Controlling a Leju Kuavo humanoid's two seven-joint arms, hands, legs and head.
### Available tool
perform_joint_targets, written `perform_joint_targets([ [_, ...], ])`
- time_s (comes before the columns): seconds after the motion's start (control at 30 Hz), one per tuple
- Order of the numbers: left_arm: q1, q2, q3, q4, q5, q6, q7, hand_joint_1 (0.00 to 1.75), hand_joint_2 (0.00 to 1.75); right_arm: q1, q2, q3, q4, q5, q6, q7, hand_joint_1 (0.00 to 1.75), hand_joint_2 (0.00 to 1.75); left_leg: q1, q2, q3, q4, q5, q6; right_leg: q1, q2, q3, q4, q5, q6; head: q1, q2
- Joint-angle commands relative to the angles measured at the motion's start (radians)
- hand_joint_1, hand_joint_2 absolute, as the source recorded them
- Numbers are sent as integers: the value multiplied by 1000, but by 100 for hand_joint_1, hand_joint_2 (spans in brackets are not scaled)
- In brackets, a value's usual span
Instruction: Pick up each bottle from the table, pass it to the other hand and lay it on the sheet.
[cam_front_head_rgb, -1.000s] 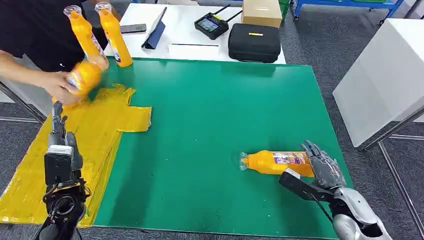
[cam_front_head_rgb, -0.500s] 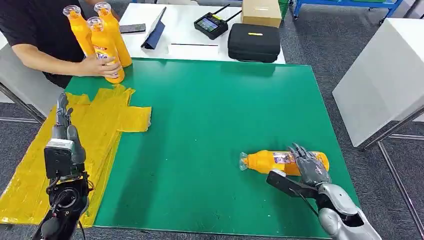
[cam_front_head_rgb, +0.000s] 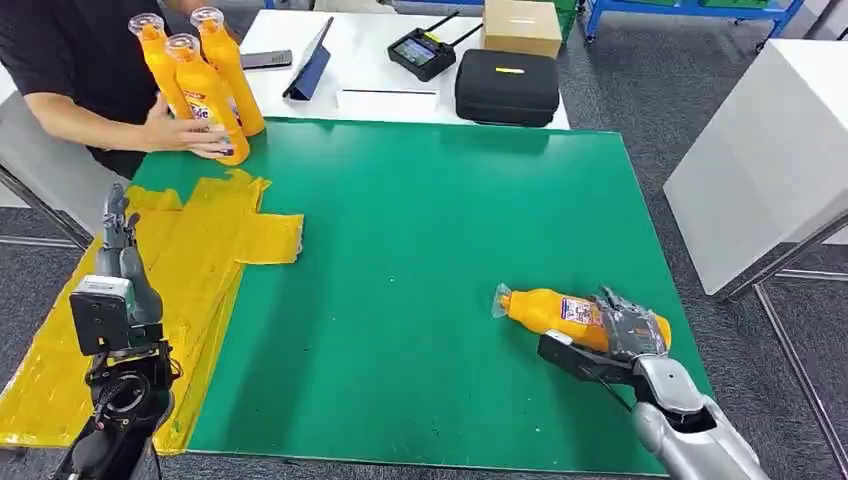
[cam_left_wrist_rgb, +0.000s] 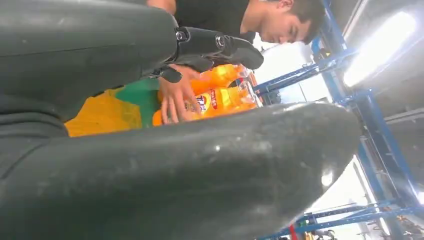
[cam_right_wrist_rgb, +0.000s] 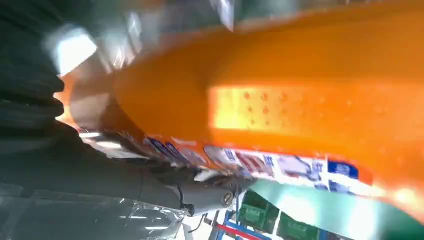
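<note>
On the green counter (cam_front_head_rgb: 420, 250), the right hand (cam_front_head_rgb: 628, 332) wraps its fingers (cam_front_head_rgb: 612, 308) around a lying orange bottle (cam_front_head_rgb: 555, 312), while the left hand (cam_front_head_rgb: 120, 235) hovers open-fingered over the yellow sheet (cam_front_head_rgb: 200, 260).

My right hand (cam_front_head_rgb: 628, 332) covers the base end of the bottle (cam_front_head_rgb: 548, 310); close up it blurs, cut off at three o'clock.
</note>
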Motion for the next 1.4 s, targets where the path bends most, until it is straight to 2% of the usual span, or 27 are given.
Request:
perform_joint_targets([
  [0.03,-50,24,-50,71,37,9,-10,0,0,-40,17,29,209,-19,30,-48,175,175,1,-4,5,0,-1,1,1,-3,2,-1,-2,-5,0,0],
  [0.1,-48,23,-52,73,41,8,-10,0,0,-41,13,27,214,-32,37,-62,175,175,0,-4,6,-1,-1,1,1,-3,0,-2,-2,-6,0,0],
  [0.17,-46,20,-57,77,64,-11,-1,0,0,-38,22,-2,208,-111,75,-120,175,175,0,-2,5,-1,-1,0,1,-2,-1,-2,-2,-4,0,0],
  [0.27,-35,22,-66,79,207,-176,85,0,0,-11,45,-46,114,-366,170,-269,175,175,1,-4,8,-2,-1,1,1,-3,2,-2,-2,-6,0,0],
  [0.3,-30,25,-70,87,292,-279,144,0,0,-4,71,-69,61,-508,230,-357,175,175,1,-3,8,-2,-1,0,1,-2,1,-2,-2,-5,1,0],
  [0.33,-21,27,-72,89,335,-332,151,0,0,-2,85,-51,-11,-616,268,-369,175,175,1,-1,7,-1,-1,0,1,-1,1,-2,-1,-4,0,0],
  [0.37,-17,27,-74,90,336,-335,147,0,0,-1,78,-18,-48,-653,257,-326,175,175,1,-1,9,-2,-2,0,2,0,2,-2,-2,-6,0,0],
  [0.4,-15,28,-76,89,337,-336,146,0,0,-3,82,-13,-62,-708,268,-342,175,175,1,1,8,-2,-2,0,2,1,3,-2,-1,-5,1,0],
  [0.43,-5,25,-71,88,408,-407,154,0,0,-24,108,-4,-86,-843,314,-451,175,175,1,1,9,-3,-2,0,2,2,8,-4,-1,-6,2,0],
  [0.47,-1,20,-76,86,429,-430,157,0,0,-45,130,23,-114,-894,307,-491,175,175,4,6,11,-2,-3,-1,5,7,12,-3,1,-6,2,0],
  [0.5,5,10,-82,79,441,-440,163,0,175,-64,164,38,-146,-929,292,-525,175,175,5,10,12,-2,-4,-2,6,11,12,-3,2,-8,2,0],
  [0.57,35,-24,-111,25,447,-445,163,0,175,-86,256,98,-234,-938,207,-523,175,175,3,17,13,-3,-4,-4,4,16,9,-1,3,-10,0,0],
  [0.63,68,-60,-157,-51,399,-418,145,0,175,-116,334,152,-260,-930,133,-468,175,175,3,17,10,-1,-4,-4,5,16,6,1,2,-10,0,0],
  [0.73,69,-92,-222,-117,341,-377,155,0,175,-222,414,221,-150,-944,69,-428,175,175,4,15,5,0,-3,-5,5,16,0,6,1,-11,0,0],
  [0.83,33,-103,-268,-110,305,-344,157,0,175,-275,492,250,-52,-954,46,-417,175,175,4,13,1,1,0,-4,5,13,-2,5,2,-8,0,0],
  [0.97,23,-105,-281,-104,290,-329,148,0,175,-268,528,250,-33,-947,37,-406,175,175,4,9,3,0,-1,-4,4,11,0,5,0,-11,0,0],
  [1.0,20,-106,-290,-104,285,-327,147,0,175,-275,543,254,-17,-944,41,-400,175,175,4,9,0,0,0,-5,4,10,-2,5,1,-8,0,0],
  [1.07,12,-114,-305,-105,266,-310,148,0,175,-291,566,261,11,-939,40,-396,175,175,4,8,1,0,-1,-4,4,9,-1,6,0,-10,0,0],
  [1.1,9,-114,-308,-104,266,-306,151,0,175,-297,572,262,23,-940,39,-398,175,175,4,8,-2,0,0,-5,4,10,-3,5,2,-8,0,0],
  [1.4,-17,-117,-324,-86,267,-304,154,0,175,-321,588,266,53,-939,42,-391,175,175,4,5,-2,0,0,-4,4,7,-3,5,1,-9,0,0],
])
